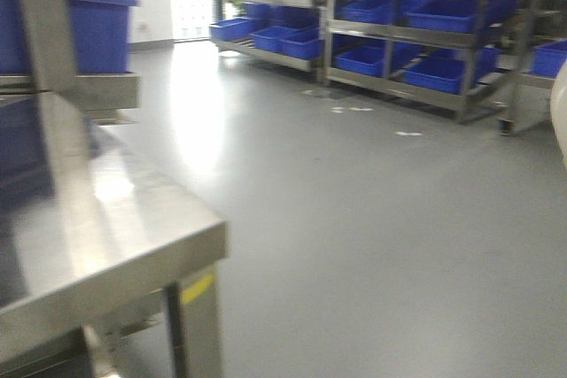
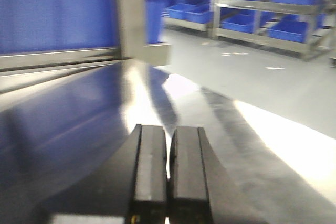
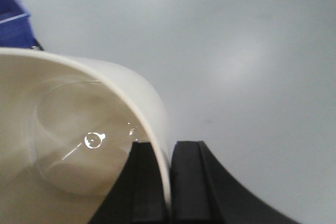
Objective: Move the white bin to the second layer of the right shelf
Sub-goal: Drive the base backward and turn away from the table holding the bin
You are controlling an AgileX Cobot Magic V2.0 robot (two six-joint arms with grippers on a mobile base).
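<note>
The right gripper (image 3: 169, 195) is clamped on the wall of the glossy cream-white plastic bin (image 3: 73, 145). One black finger (image 3: 147, 187) sits inside the tub and the other outside, with the thin rim running down between them. The bin hangs tilted over the pale grey floor (image 3: 252, 51), its smooth rounded inside turned toward the wrist camera. A corner of a blue plastic crate (image 3: 13, 22) shows at the upper left. The left gripper (image 2: 169, 182) has its two dark fingers pressed together with nothing between them. It is over the flat shiny steel tabletop (image 2: 79, 129), which mirrors the blue of the large blue tubs (image 2: 58, 17) stacked behind an upright steel post (image 2: 130, 14). In the front view the same tabletop (image 1: 115, 219) fills the lower left (everything here is smeared with blur). Across the open floor, long steel-framed racks (image 1: 399, 37) carry rows of blue crates on several levels, well apart from the table. The blur hides whether their rails have rollers, and the bin is on none of those levels.
</note>
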